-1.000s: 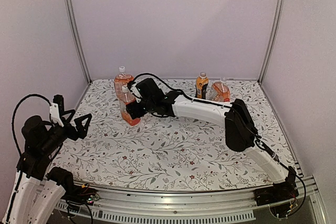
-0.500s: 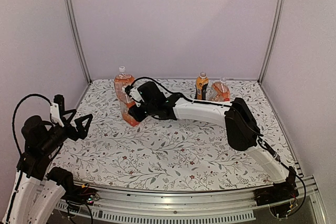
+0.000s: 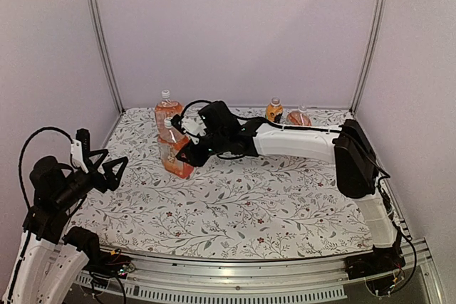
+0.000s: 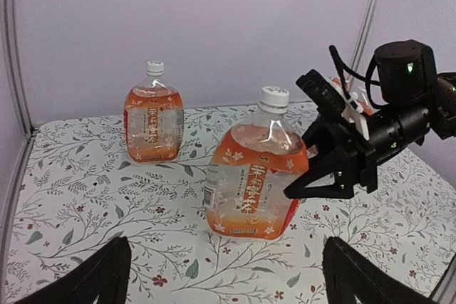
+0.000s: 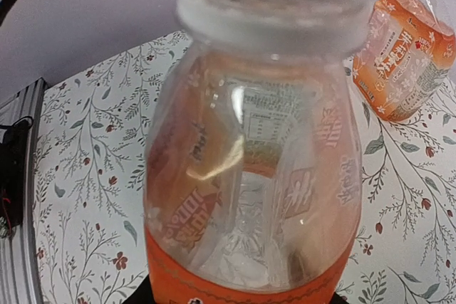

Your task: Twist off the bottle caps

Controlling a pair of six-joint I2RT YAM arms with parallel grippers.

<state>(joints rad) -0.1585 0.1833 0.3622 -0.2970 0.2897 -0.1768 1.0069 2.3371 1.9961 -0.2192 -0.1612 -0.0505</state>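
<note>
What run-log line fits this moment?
right gripper: gripping front orange-drink bottle | white cap: on | left gripper: open, holding nothing

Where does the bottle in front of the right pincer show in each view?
Top external: the bottle stands left of centre.
Left wrist: centre of the picture.
Right wrist: close up, filling the frame.
Shared landmark: the second red-labelled bottle, left in the left wrist view, upper right in the right wrist view.

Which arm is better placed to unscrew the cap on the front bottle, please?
Left. The right gripper is close beside the front bottle, jaws closed on it, just below its white cap. The left gripper hangs back at the near left, jaws open, well apart from every bottle.
</note>
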